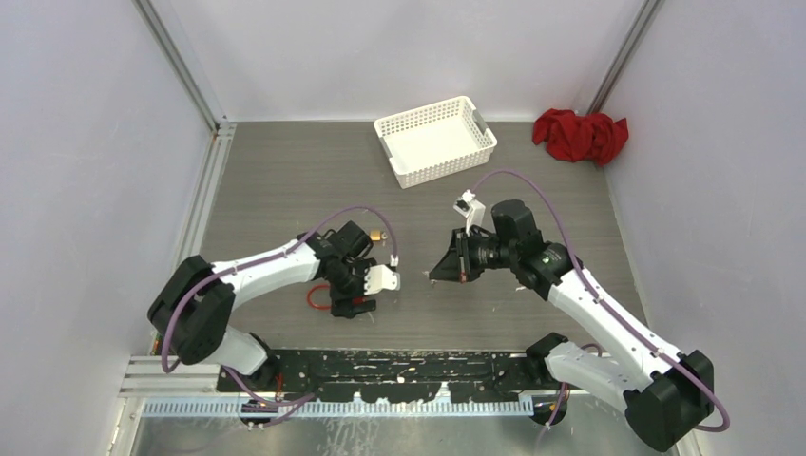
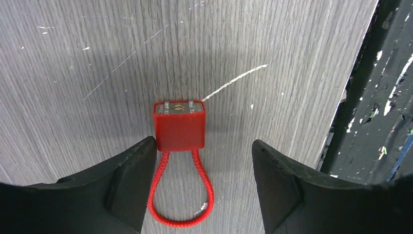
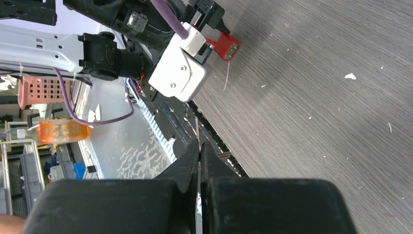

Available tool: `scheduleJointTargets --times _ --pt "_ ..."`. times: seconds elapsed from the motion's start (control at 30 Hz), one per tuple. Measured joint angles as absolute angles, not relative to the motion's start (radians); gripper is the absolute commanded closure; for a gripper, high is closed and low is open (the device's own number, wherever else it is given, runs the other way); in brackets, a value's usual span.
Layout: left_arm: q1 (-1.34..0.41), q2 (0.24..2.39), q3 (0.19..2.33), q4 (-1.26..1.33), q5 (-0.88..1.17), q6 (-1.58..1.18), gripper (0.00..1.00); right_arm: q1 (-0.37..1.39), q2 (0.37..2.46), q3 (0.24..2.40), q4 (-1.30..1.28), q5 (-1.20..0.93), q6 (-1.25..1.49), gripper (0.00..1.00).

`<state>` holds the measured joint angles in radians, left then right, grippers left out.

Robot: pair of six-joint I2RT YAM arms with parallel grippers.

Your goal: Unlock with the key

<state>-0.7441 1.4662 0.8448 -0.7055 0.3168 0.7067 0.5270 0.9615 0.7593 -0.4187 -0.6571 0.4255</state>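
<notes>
- Top external view: a small red square-bodied padlock with a red cable loop (image 1: 318,299) lies on the grey wood-grain bench (image 1: 285,190), lower left of centre. It is mostly hidden under the black-fingered left claw (image 1: 350,306).
- Left wrist view: the padlock (image 2: 179,127) sits in the middle of the frame. Its metal keyhole face points toward the top edge, and its cable loop trails down to the bottom edge.
- The left claw (image 2: 202,146) stands wide, with one finger on each side of the padlock body.
- The finger at frame left is at the body's lower left corner; whether it touches cannot be told. The finger at frame right stands apart, with bare bench between it and the body.
- In the top external view the right claw (image 1: 435,277) hangs just right of centre. Its tip points left toward the left claw, and a strip of bench lies between them.
- Right wrist view: the right claw (image 3: 199,146) is pressed together on a thin silver metal key (image 3: 197,129). The key is seen edge-on as a sliver rising from between the fingertips.
- In that view the padlock (image 3: 225,45) shows at upper middle, beside the left arm's white wrist housing (image 3: 179,73).
- A white perforated plastic basket (image 1: 435,141) stands at top centre of the bench.
- A crumpled red cloth (image 1: 580,135) lies at upper right.
</notes>
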Motion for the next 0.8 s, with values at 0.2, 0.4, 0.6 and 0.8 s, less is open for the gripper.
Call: scheduleJointTargets --times 0.2,0.4,0.6,0.8 --pt "-0.752 1.497 0.840 -0.677 0.322 0.753 0.45 0.526 0.960 0.781 -0.472 -0.647 0.419 0.99" --pt "-0.762 1.502 0.823 -0.632 0.323 0.790 0.40 0.526 0.967 0.827 -0.511 -0.643 0.414 0.99" --pt "-0.764 1.504 0.809 -0.602 0.315 0.829 0.43 0.526 0.976 0.844 -0.525 -0.641 0.413 0.99" --pt "-0.764 1.503 0.807 -0.606 0.344 0.873 0.99 0.526 0.996 0.874 -0.575 -0.637 0.401 0.99"
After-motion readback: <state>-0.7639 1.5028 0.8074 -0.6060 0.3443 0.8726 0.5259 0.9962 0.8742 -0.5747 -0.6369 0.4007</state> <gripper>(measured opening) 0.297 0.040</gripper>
